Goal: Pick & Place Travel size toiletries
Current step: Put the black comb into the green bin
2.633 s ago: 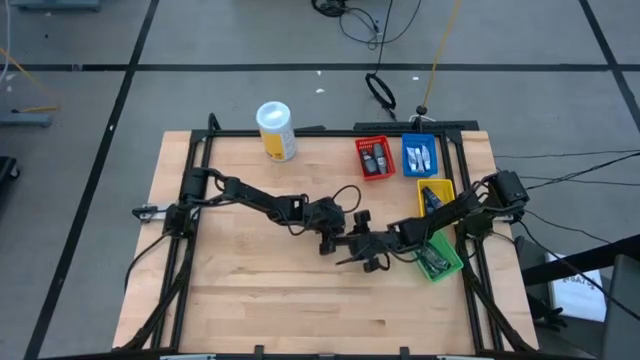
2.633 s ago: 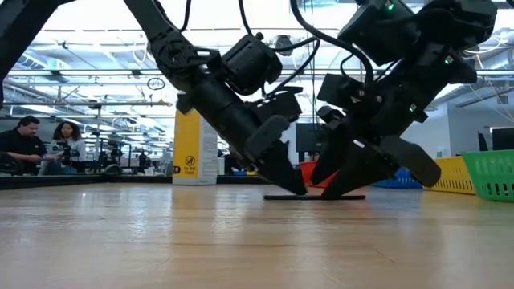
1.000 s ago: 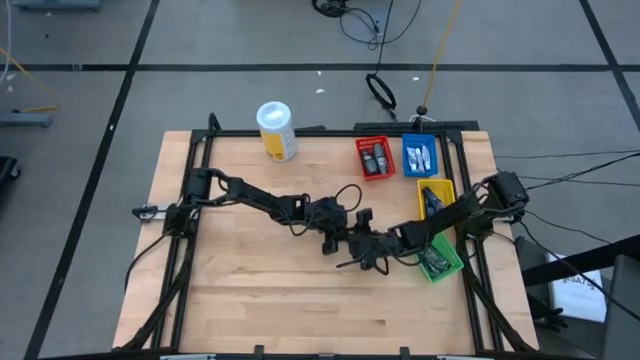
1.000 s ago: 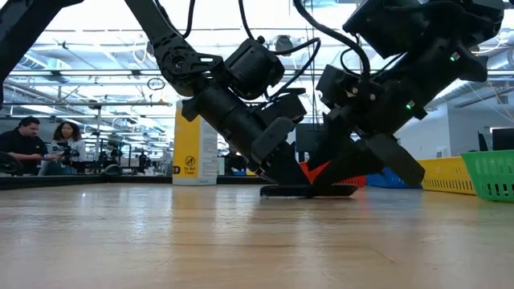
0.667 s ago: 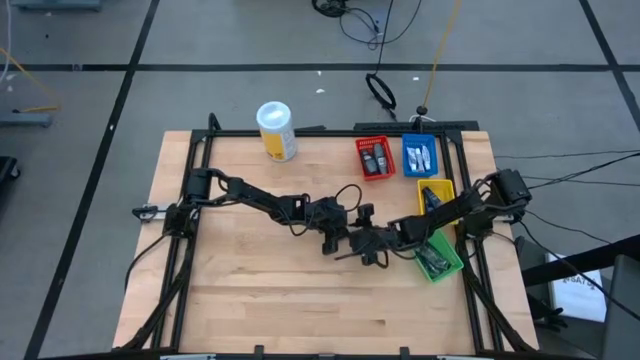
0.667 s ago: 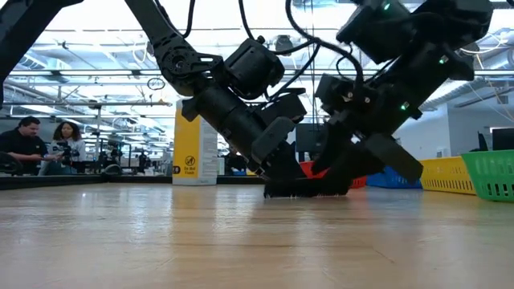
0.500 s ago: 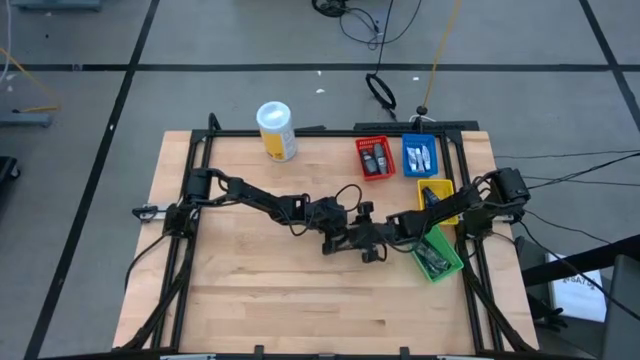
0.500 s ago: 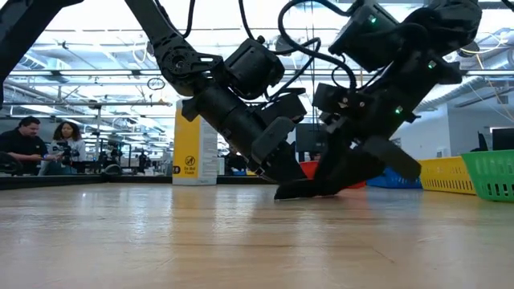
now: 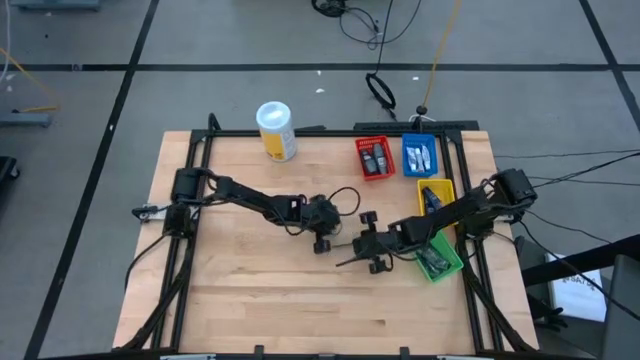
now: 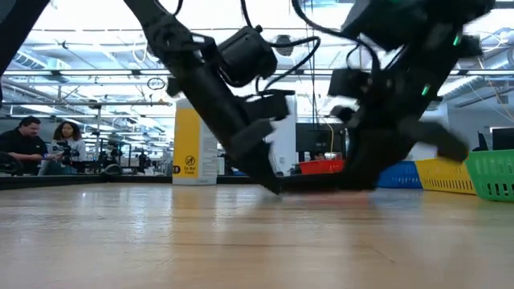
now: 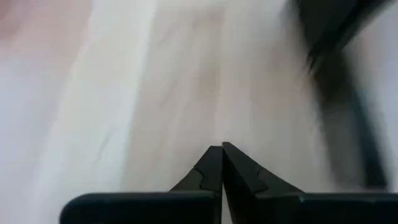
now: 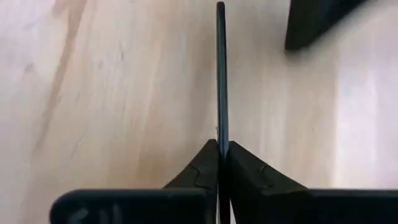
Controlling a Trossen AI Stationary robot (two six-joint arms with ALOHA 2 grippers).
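A thin, flat dark sachet (image 12: pixel 221 74), one of the travel size toiletries, shows edge-on between the fingers of my right gripper (image 12: pixel 221 144), which is shut on it at the table's middle (image 9: pixel 362 258). My left gripper (image 9: pixel 322 242) stands just to its left, shut (image 11: pixel 222 146), with nothing between its fingers, its tips low over the wood. More toiletries lie in the red bin (image 9: pixel 375 158), blue bin (image 9: pixel 419 155), yellow bin (image 9: pixel 436 196) and green bin (image 9: pixel 438 260). My right gripper pinches one end of the sachet (image 12: pixel 221 134) between its two fingers, across the two flat faces. The fingers slant down from the table's right side. The sachet stands on edge and runs straight out beyond the fingertips, low over the table; whether it touches the wood, I cannot tell.
A tall white canister with a yellow label (image 9: pixel 276 130) stands at the far left of the table. The bins sit in a cluster at the far right, the green one just on the near side of my right arm. Bare wood (image 9: pixel 260 300) lies along the near side. People sit in the room behind.
My right gripper has shut on the dark sachet, which lay flat on the wood and now stands on edge between its fingers. My left gripper, which was at the sachet's other end, has drawn back toward the table's left and stayed shut.
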